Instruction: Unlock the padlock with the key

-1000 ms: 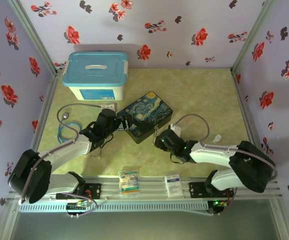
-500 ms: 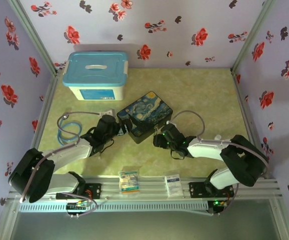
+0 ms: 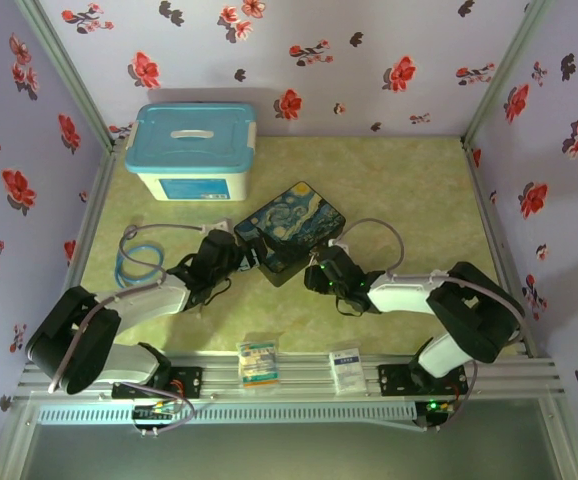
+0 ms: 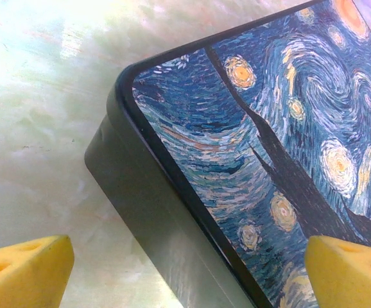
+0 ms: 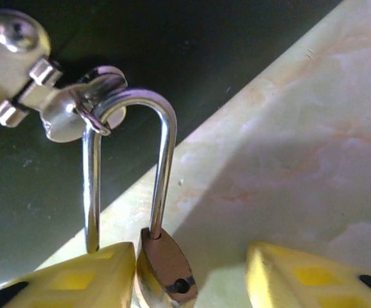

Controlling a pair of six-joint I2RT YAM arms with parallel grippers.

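We count one padlock (image 5: pixel 166 273), hanging by its single silver shackle (image 5: pixel 163 160) from the latch (image 5: pixel 76 109) on the side of the one painted box (image 4: pixel 269 141). The right gripper (image 5: pixel 192 269) stands partly open around the lock's body. One yellow pad (image 5: pixel 76 279) touches it and the other stands apart, so nothing is clamped. The left gripper (image 4: pixel 189 256) is spread wide over the box's corner, holding nothing. On the table (image 3: pixel 409 190) we also see one blue-lidded tub (image 3: pixel 191 150), and by the arm bases two packets: a greenish packet (image 3: pixel 257 360) and a white packet (image 3: pixel 346 370).
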